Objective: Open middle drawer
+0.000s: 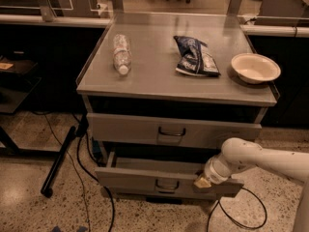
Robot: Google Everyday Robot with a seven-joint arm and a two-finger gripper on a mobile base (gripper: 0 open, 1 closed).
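The middle drawer (137,178) stands partly out, low under the bench (159,81). The gripper (203,181) sits at its front's right end; I cannot tell how the jaws stand. Pulling off-centre could skew and jam it.

We've got just the one view here, looking down from above and in front of the drawer cabinet (154,76), facing its fronts nearly square on. We're fairly near: the grey top fills the upper half, and the middle drawer (130,179) sits low in frame with speckled floor (29,211) beneath it. The robot arm (260,157) comes in from the right edge, and the gripper (203,181) sits at that drawer's front, right of its handle.
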